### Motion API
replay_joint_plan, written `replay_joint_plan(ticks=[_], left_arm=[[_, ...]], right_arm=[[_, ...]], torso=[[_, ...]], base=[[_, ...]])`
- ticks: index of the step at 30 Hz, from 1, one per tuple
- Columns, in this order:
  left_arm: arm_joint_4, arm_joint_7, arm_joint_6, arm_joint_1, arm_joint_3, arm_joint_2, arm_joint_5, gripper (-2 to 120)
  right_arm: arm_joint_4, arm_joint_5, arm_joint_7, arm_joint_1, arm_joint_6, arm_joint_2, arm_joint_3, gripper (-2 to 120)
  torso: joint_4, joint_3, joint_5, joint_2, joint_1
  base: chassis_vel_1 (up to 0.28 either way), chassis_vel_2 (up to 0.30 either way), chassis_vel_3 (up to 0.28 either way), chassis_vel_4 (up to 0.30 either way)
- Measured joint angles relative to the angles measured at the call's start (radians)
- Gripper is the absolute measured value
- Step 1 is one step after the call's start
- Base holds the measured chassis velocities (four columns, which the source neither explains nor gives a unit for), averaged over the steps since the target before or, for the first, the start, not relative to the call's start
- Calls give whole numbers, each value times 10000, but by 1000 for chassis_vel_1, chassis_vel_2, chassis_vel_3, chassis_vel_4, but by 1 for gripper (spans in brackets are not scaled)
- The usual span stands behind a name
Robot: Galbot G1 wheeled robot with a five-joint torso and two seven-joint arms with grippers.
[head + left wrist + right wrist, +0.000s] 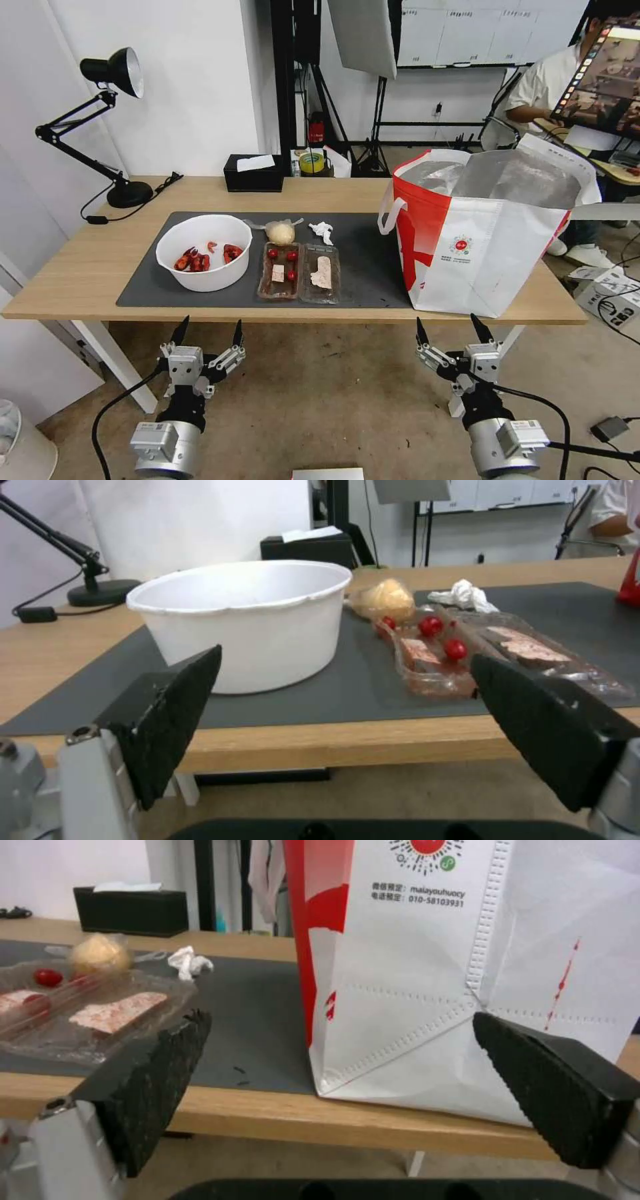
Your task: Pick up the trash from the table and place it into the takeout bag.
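Trash is laid out on the grey mat [360, 267] of the counter [80, 267]: white bowl [203, 252] at left, clamshell tray [299, 272] just beside it on the right, bagged lump [281, 232] and crumpled tissue [323, 231] on the far side of the tray. The takeout bag [480, 247] is stood upright at the right end. A black tissue box [253, 173] and desk lamp [107, 127] are placed at the far edge. The left hand [208, 331] and right hand [452, 330] are held open below the near edge, nothing gripped.
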Motion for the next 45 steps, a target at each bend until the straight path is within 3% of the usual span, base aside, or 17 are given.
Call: replay_joint_plan(ticks=[27, 31, 34, 35, 37, 41, 44, 45], left_arm=[[0, 8, 12, -1, -10, -2, -6, 100], [-299, -116, 461, -103, -505, -91, -496, 100], [-1133, -528, 1673, -411, -1822, -342, -1823, 100], [-1133, -528, 1673, -411, -1822, -342, -1823, 100], [-1648, -798, 2403, -600, -2633, -499, -2632, 100], [-1767, -774, 2601, -634, -2845, -627, -2903, 100], [-1755, -684, 2621, -639, -2864, -660, -2933, 100], [-1755, -684, 2621, -639, -2864, -660, -2933, 100]], right_arm=[[0, 24, 0, 17, -30, -36, 10, 100], [91, 618, -83, 378, -583, -615, 206, 100], [308, 1782, -280, 1092, -1663, -1723, 594, 100], [308, 1782, -280, 1092, -1663, -1723, 594, 100], [403, 2232, -352, 1472, -2082, -2369, 761, 100], [411, 2551, -437, 1642, -2369, -2649, 811, 100], [530, 3650, -701, 2340, -3324, -3638, 1133, 100], [530, 3650, -701, 2340, -3324, -3638, 1133, 100]], torso=[[0, 0, 0, 0, 0], [-1, 0, 0, 0, 0], [2, 1, 2, -1, 0], [2, 1, 2, -1, 0], [10, 1, -2, 0, 1], [-4, 1, 6, -1, 0], [0, 1, 3, 0, 0], [0, 1, 3, 0, 0]], base=[[0, 0, 0, 0], [0, 0, 0, 0], [0, 0, 0, 0], [0, 0, 0, 0], [0, 0, 0, 0], [0, 0, 0, 0], [0, 0, 0, 0], [0, 0, 0, 0]])
